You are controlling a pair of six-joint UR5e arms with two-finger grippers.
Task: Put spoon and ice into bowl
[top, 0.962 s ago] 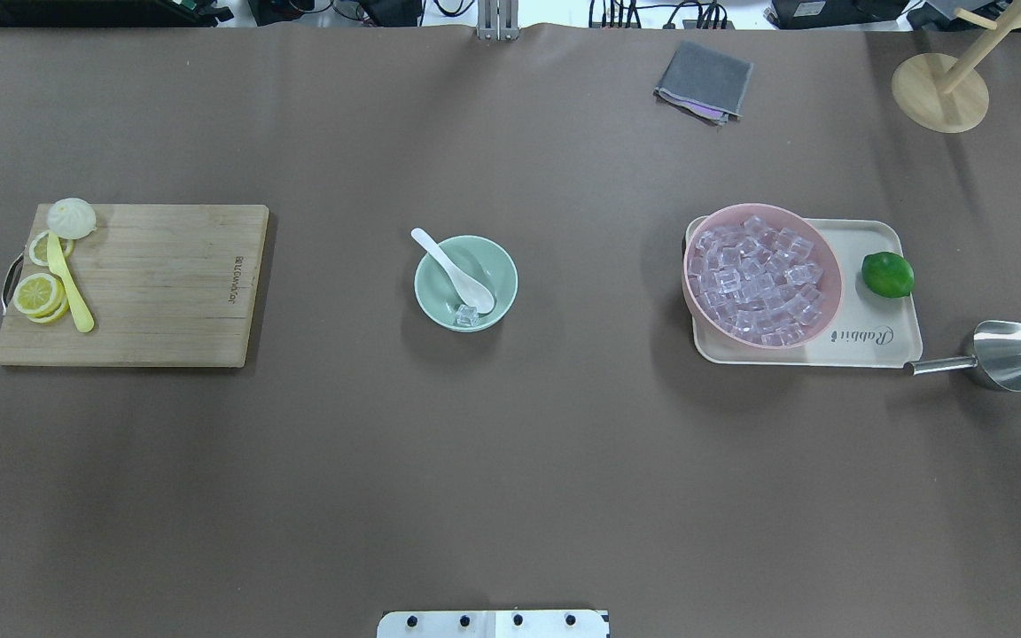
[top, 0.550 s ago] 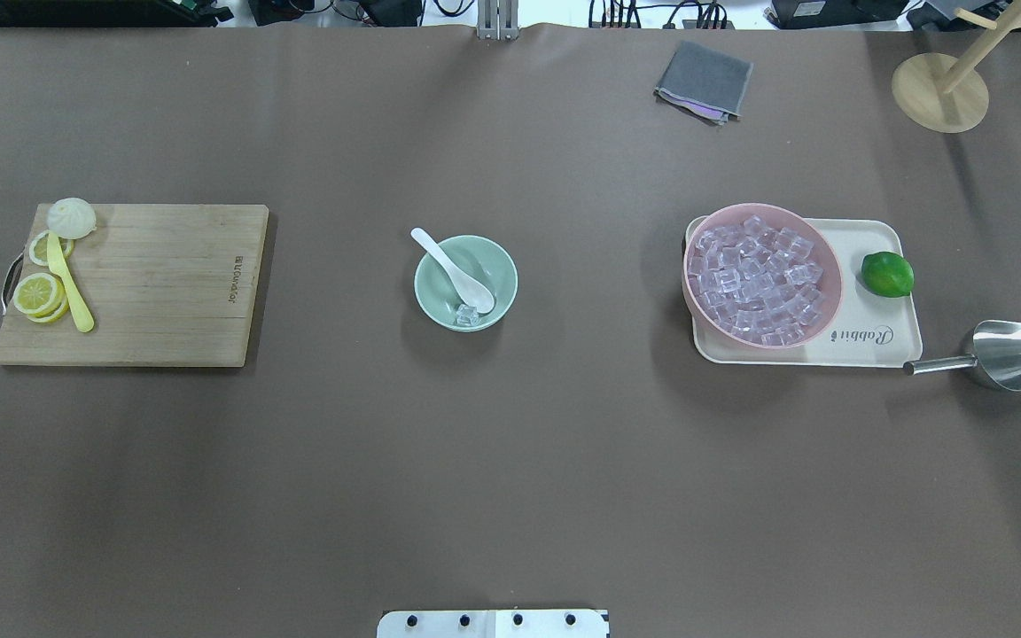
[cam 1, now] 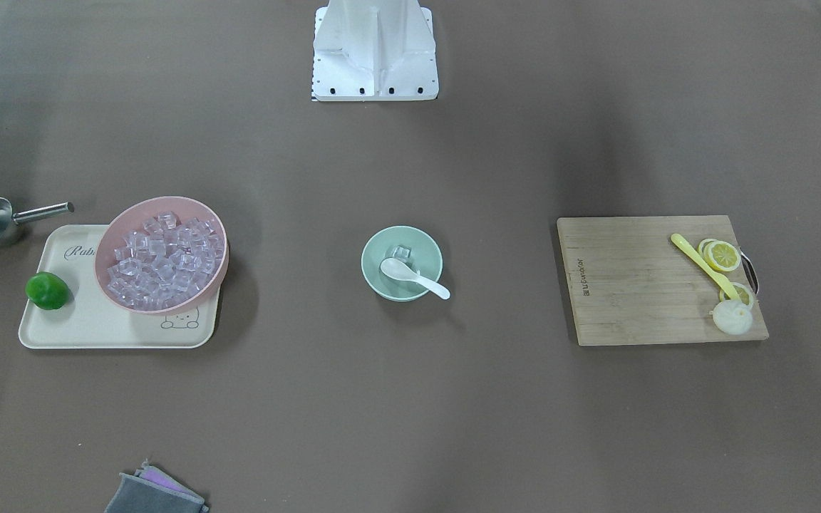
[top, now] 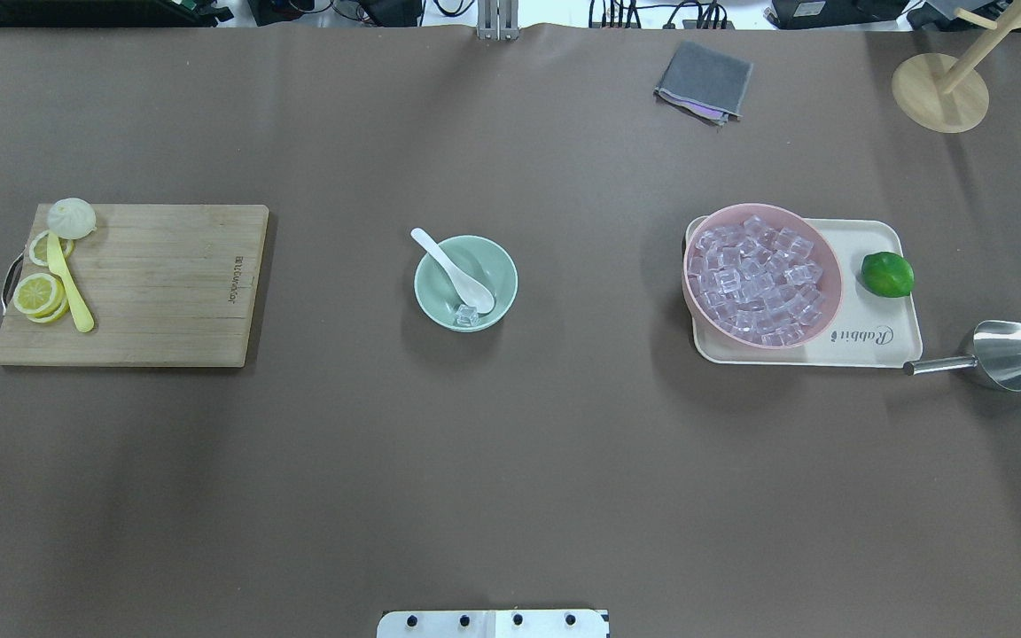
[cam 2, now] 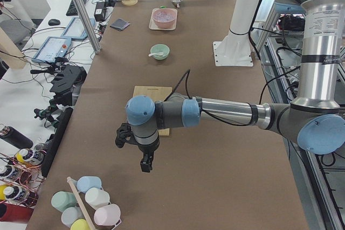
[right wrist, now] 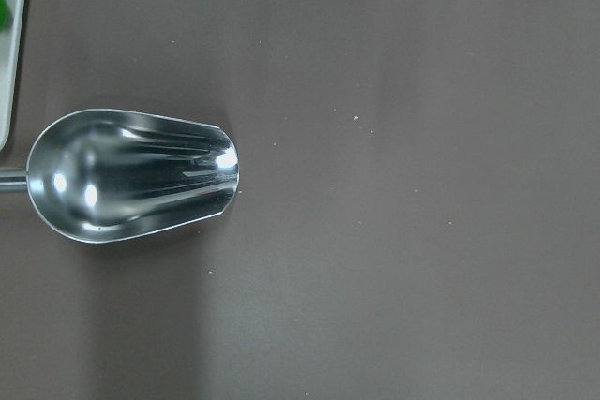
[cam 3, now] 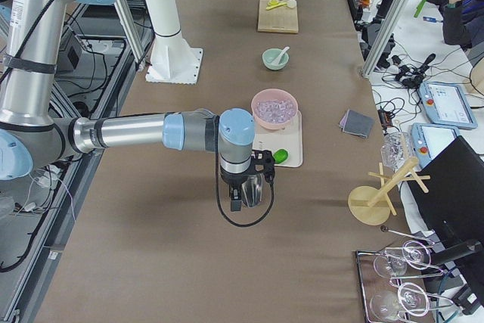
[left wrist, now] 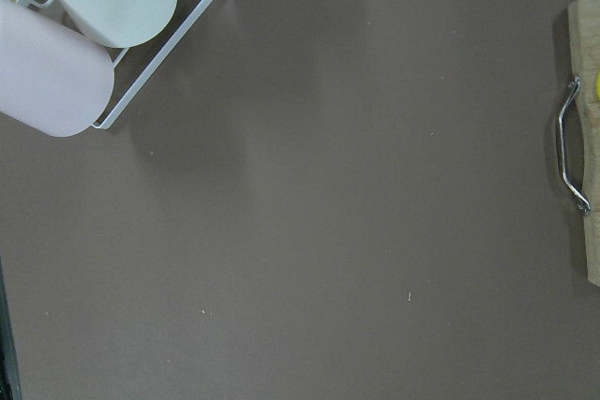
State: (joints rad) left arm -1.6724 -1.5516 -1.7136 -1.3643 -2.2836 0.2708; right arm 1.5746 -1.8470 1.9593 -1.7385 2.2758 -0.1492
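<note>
The mint-green bowl (top: 486, 252) stands mid-table, also in the front view (cam 1: 366, 274). The white spoon (top: 453, 270) lies in it, scoop down and handle over the far-left rim, near-right in the front view (cam 1: 410, 274). One clear ice cube (top: 467, 314) lies in the bowl beside the scoop, also in the front view (cam 1: 401, 252). My left gripper (cam 2: 145, 162) hangs over the table's left end, far from the bowl. My right gripper (cam 3: 236, 202) hangs over the right end, above the metal scoop. I cannot tell whether either is open or shut.
A pink bowl (top: 834, 283) full of ice cubes and a lime (top: 887, 274) sit on a beige tray (top: 874, 341). A metal scoop (top: 1007, 354) lies to its right. A cutting board (top: 156, 283) with lemon slices and a yellow utensil (top: 67, 288) lies left. A grey cloth (top: 704, 80) lies far back.
</note>
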